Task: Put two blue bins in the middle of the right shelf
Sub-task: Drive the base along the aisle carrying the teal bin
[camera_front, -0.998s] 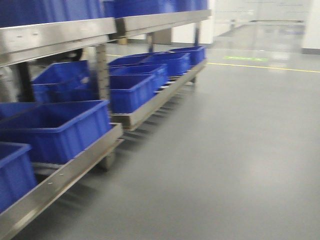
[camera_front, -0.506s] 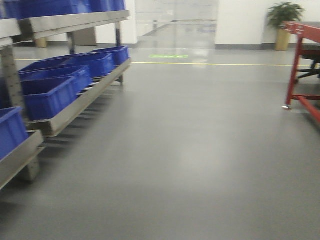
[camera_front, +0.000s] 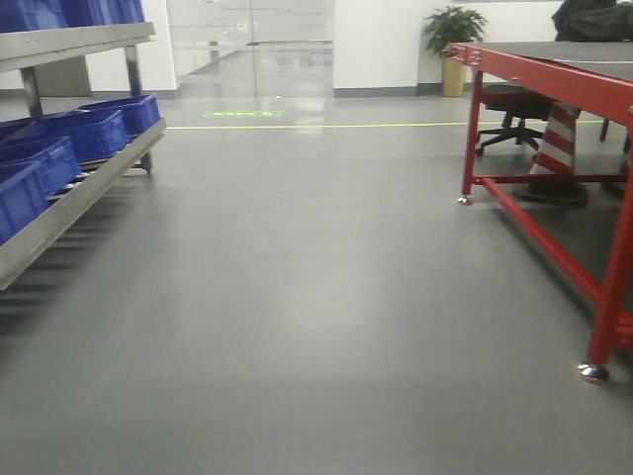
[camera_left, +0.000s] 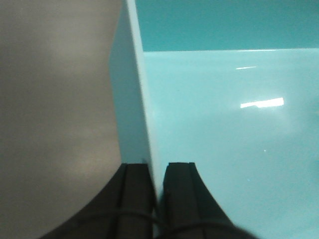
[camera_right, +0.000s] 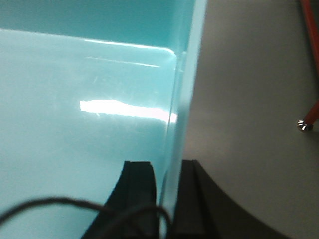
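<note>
pinching the blue bin [camera_left: 224,124] by opposite walls with left end effector [camera_left: 158,167] and right end effector [camera_right: 168,167] clamped shut, above the floor [camera_front: 297,297]; could slip on a base swing, or clip the red table [camera_front: 524,74].

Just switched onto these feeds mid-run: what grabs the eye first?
The bright red table fills the right of the front view, with blue bins lined along a low shelf at far left and bare grey floor between. In each wrist view a pale, turquoise-looking bin dominates, with the left gripper and the right gripper each clamped over a side wall.
</note>
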